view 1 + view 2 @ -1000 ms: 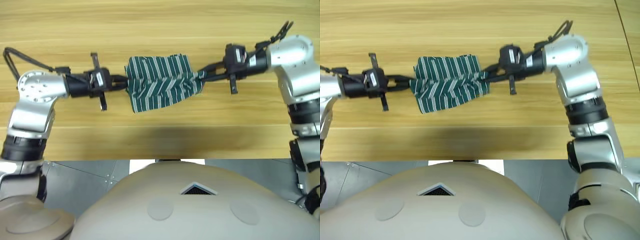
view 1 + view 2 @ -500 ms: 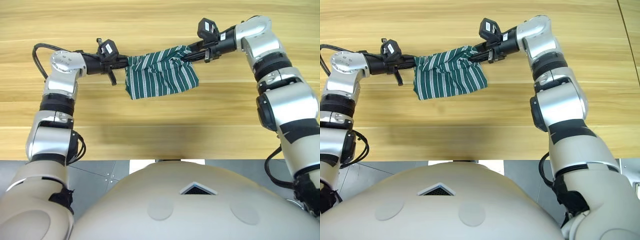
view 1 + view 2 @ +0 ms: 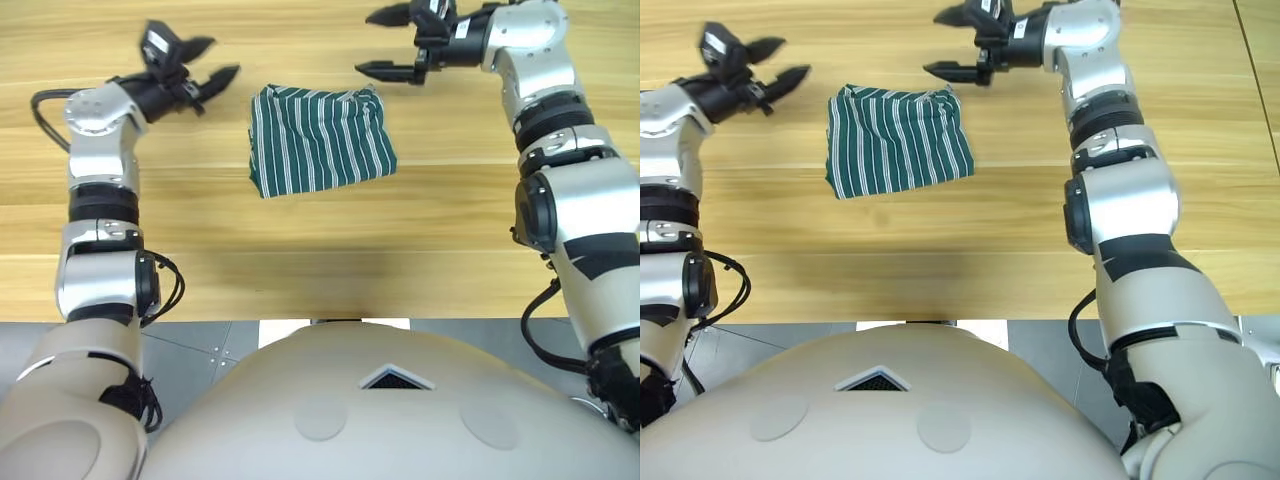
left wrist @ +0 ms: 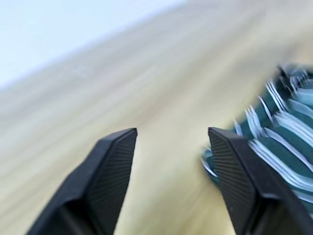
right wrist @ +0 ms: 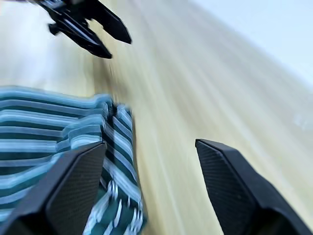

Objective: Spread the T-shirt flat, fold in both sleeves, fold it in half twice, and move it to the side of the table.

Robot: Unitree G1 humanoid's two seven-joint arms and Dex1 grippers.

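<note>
Lying nearest: wooden table [image 3: 300,250], its planks running across the middle of the frame.
Task's thing: green striped T-shirt [image 3: 320,140] lay flat on the table just above frame centre. It was a compact, roughly square packet, a little rumpled along its far edge, with the near left corner poking out.
Fold state: judged already folded down. The packet sat mid-table, so the shift to the side looked not yet done.
Left gripper [image 3: 222,56]: upper left of the frame, apart from the cloth's left edge, fingers spread wide, nothing between them.
Right gripper [image 3: 365,42]: top of the frame, right of centre, just beyond the packet's far right corner, also spread wide and empty.
Why so: both pincers stood off the cloth, one to each side of its far edge, likely so the packet could settle without being dragged.
Next call: judged that a fresh grip or a push on the packet was needed to take it sideways. A loose pinch on the top layer alone risked opening the folds.
</note>
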